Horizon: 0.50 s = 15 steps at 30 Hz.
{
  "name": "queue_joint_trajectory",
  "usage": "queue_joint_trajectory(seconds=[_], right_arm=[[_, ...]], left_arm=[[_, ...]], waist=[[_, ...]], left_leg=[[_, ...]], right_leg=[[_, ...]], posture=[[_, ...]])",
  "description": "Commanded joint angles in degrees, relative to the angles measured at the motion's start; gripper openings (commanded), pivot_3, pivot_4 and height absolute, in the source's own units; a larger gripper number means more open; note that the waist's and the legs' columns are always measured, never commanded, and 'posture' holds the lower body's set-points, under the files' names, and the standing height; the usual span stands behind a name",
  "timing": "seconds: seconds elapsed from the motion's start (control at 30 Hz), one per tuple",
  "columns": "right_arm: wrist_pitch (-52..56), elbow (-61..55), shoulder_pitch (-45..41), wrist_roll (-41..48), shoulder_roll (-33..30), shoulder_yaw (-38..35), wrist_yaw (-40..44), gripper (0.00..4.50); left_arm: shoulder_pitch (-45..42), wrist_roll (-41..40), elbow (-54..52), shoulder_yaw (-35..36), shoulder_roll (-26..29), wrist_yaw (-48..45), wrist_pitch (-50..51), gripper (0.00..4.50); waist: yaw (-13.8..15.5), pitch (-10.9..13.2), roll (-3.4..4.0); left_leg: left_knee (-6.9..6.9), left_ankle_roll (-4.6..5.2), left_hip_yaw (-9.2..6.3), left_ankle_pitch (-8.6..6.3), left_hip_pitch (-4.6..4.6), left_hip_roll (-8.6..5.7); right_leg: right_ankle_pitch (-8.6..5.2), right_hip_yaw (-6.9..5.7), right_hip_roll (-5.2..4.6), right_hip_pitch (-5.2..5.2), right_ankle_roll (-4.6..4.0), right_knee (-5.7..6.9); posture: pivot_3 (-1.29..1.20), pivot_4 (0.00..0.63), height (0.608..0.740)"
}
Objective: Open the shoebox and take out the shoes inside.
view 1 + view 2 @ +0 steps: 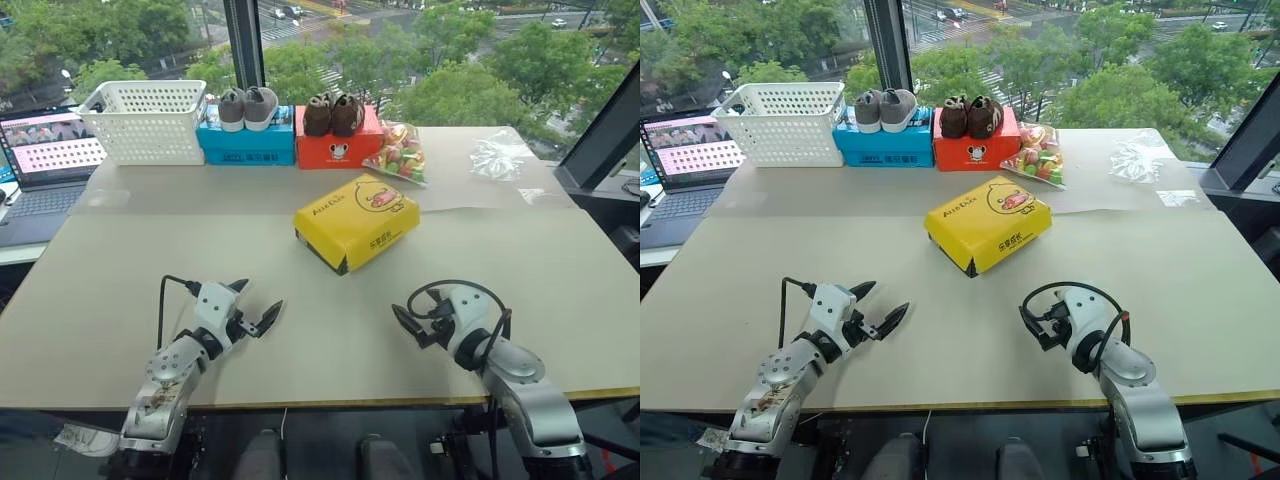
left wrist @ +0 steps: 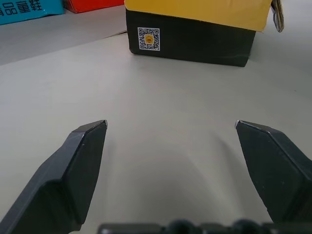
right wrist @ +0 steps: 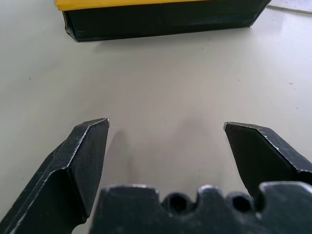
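Shoebox [image 1: 356, 220] sits shut at the middle of the table [image 1: 120, 270], turned at an angle, its glossy yellow lid printed with a cartoon duck and lettering over matte black cardboard sides; one black end carries a small square code sticker. What is inside cannot be seen.

Along the far edge, from left to right: a white plastic basket [image 1: 147, 121] with a lattice wall, its contents hard to make out; a blue box [image 1: 247, 141] with a grey pair [image 1: 247, 108] of shoes on top; an orange-red box [image 1: 338, 144] with a brown pair [image 1: 333, 114] on top; a clear bag [image 1: 396, 153] of coloured pieces; and, farther right, a crumpled clear wrapper [image 1: 497, 155]. A laptop [image 1: 45, 160] stands open beyond the table's left side.

The table top is smooth, pale and flat.

Left gripper [image 1: 255, 304] hovers near and left of the shoebox, its wedge-shaped black fingers spread wide with nothing between them. Right gripper [image 1: 414, 321] hovers near and right, fingers likewise spread and empty. Both stand well apart from the shoebox.
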Motion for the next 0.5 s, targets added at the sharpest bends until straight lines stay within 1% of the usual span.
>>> queue_joint_trajectory(seconds=[0.03, 0.13, 0.2, 0.23, 0.27, 0.3, 0.37, 0.43, 0.47, 0.5], right_arm=[[-0.2, 1.5, -5.1, -0.3, -0.3, -1.8, -1.4, 4.48], [-0.2, 9.4, -14.9, -2.5, -2.0, -5.2, -5.4, 4.48], [-0.7, 13.8, -18.6, -3.5, -2.4, -5.7, -7.0, 4.50], [-1.4, 16.9, -21.1, -4.6, -3.0, -5.6, -7.7, 4.24], [-2.4, 20.0, -23.3, -6.0, -3.7, -5.2, -8.3, 3.98], [-3.6, 22.9, -25.4, -7.4, -4.3, -4.7, -8.9, 3.72], [-6.1, 27.7, -28.6, -9.5, -4.8, -3.8, -9.7, 3.09], [-8.9, 33.0, -32.2, -11.6, -4.9, -2.6, -10.4, 2.30], [-10.7, 36.5, -34.7, -12.9, -5.0, -1.7, -10.8, 2.06], [-12.7, 40.3, -37.1, -14.2, -5.1, -0.8, -11.2, 1.73]], left_arm=[[-3.1, -0.9, 1.0, 3.1, 0.2, 1.7, -0.1, 4.50], [-9.6, -2.5, 5.5, 7.7, 1.3, 5.0, 3.3, 4.50], [-12.1, -3.2, 7.2, 8.5, 1.6, 4.3, 3.2, 3.98], [-13.9, -3.0, 9.0, 8.6, 2.0, 3.9, 2.8, 3.89], [-15.7, -2.2, 10.9, 8.5, 2.4, 3.9, 2.3, 3.54], [-17.3, -1.4, 12.9, 8.5, 2.8, 4.1, 1.9, 3.09], [-20.1, -0.5, 16.5, 8.5, 3.0, 4.6, 1.0, 2.46], [-23.3, 1.0, 20.6, 8.3, 3.2, 5.1, -0.9, 1.66], [-25.4, 2.1, 23.0, 8.0, 3.1, 6.0, -2.2, 1.37], [-27.5, 3.1, 25.4, 7.7, 2.9, 6.8, -3.4, 0.98]], waist=[[0.0, 0.0, 0.00], [-0.3, 0.2, -0.08], [-0.2, 0.2, -0.12], [-0.2, 0.1, -0.16], [-0.1, 0.1, -0.18], [0.0, 0.1, -0.19], [0.0, 0.1, -0.19], [0.0, 0.1, -0.20], [-0.1, 0.1, -0.21], [-0.1, 0.1, -0.21]], left_leg=[[0.00, 0.00, 0.00, 0.00, 0.00, 0.00], [0.17, -0.01, 0.04, 0.02, -0.01, 0.10], [0.20, -0.03, -0.01, 0.04, 0.00, 0.15], [0.19, -0.04, -0.01, 0.03, 0.08, 0.15], [0.18, -0.04, 0.00, 0.03, 0.16, 0.16], [0.18, -0.03, 0.00, 0.04, 0.17, 0.15], [0.17, 0.00, 0.01, 0.06, 0.09, 0.12], [0.11, 0.00, 0.03, 0.05, 0.04, 0.11], [0.08, 0.00, 0.03, 0.05, 0.00, 0.11], [0.02, -0.01, 0.03, 0.05, -0.03, 0.11]], right_leg=[[0.00, 0.00, 0.00, 0.00, 0.00, 0.00], [0.09, 0.09, 0.15, -0.08, 0.18, 0.02], [0.23, 0.09, 0.25, -0.08, 0.14, -0.01], [0.22, 0.09, 0.25, 0.02, 0.13, -0.03], [0.21, 0.09, 0.25, 0.10, 0.14, -0.04], [0.22, 0.09, 0.25, 0.14, 0.18, -0.04], [0.33, 0.10, 0.24, 0.08, 0.15, -0.08], [0.41, 0.13, 0.24, 0.03, -0.04, -0.09], [0.41, 0.14, 0.24, -0.01, -0.03, -0.08], [0.41, 0.14, 0.25, -0.05, -0.03, -0.08]], posture=[[0.00, 0.150, 0.740], [0.00, 0.150, 0.740], [0.00, 0.150, 0.740], [0.00, 0.150, 0.740], [0.00, 0.150, 0.740], [0.00, 0.150, 0.740], [0.00, 0.150, 0.740], [0.00, 0.150, 0.740], [0.00, 0.150, 0.740], [0.00, 0.150, 0.740]])
